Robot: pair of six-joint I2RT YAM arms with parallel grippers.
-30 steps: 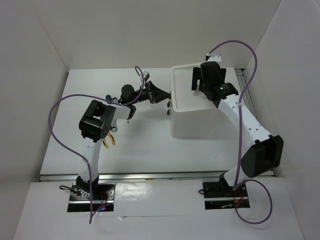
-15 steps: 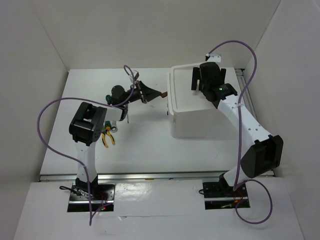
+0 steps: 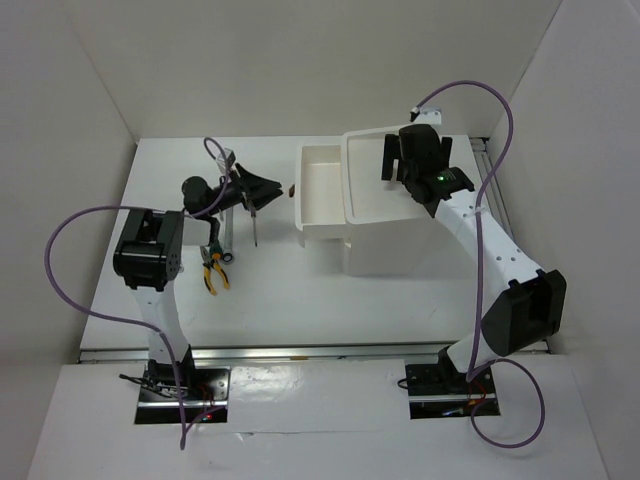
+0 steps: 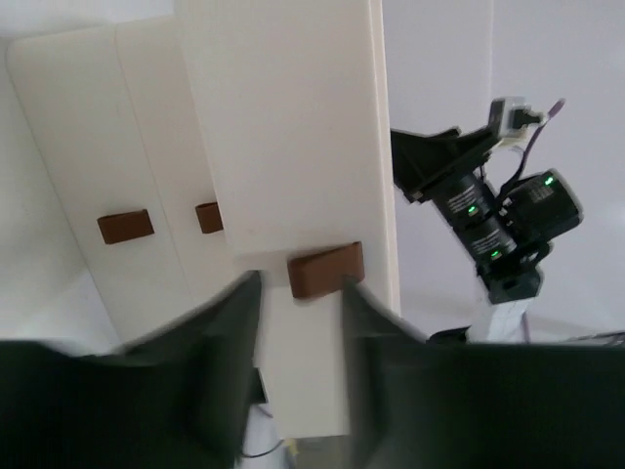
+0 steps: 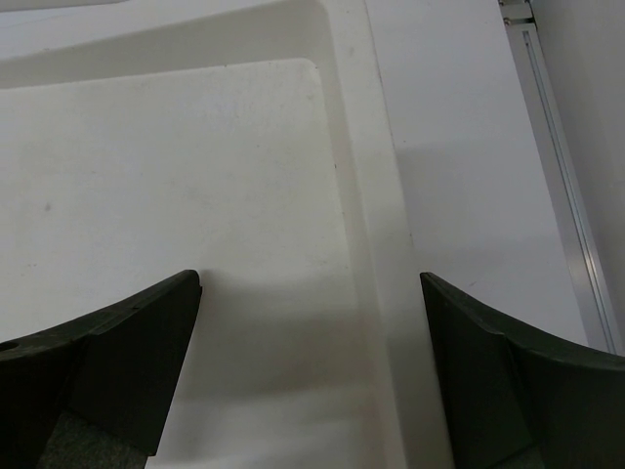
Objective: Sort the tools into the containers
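The white box unit [image 3: 385, 245] stands at the right of the table. One drawer [image 3: 318, 195] sticks out of it to the left, showing nothing inside. My left gripper [image 3: 277, 188] is level with that drawer's brown knob [image 3: 291, 188]. In the left wrist view the knob [image 4: 325, 271] sits just past the blurred fingertips [image 4: 244, 303], which stand slightly apart; the left one is clear of it. My right gripper [image 5: 311, 283] hangs open and empty over the top tray [image 5: 195, 176]. Yellow-and-orange pliers [image 3: 213, 272] lie on the table near the left arm.
A thin dark-shafted tool [image 3: 254, 228] lies beside the left arm, which hides part of the tool pile. Two more drawer knobs [image 4: 125, 226] show on shut drawers. White walls enclose the table on three sides. A metal rail [image 5: 566, 195] runs along the right edge.
My left gripper has moved left, drawing the drawer out of the box by its knob, and its fingers have since parted a little. The right arm has not moved.
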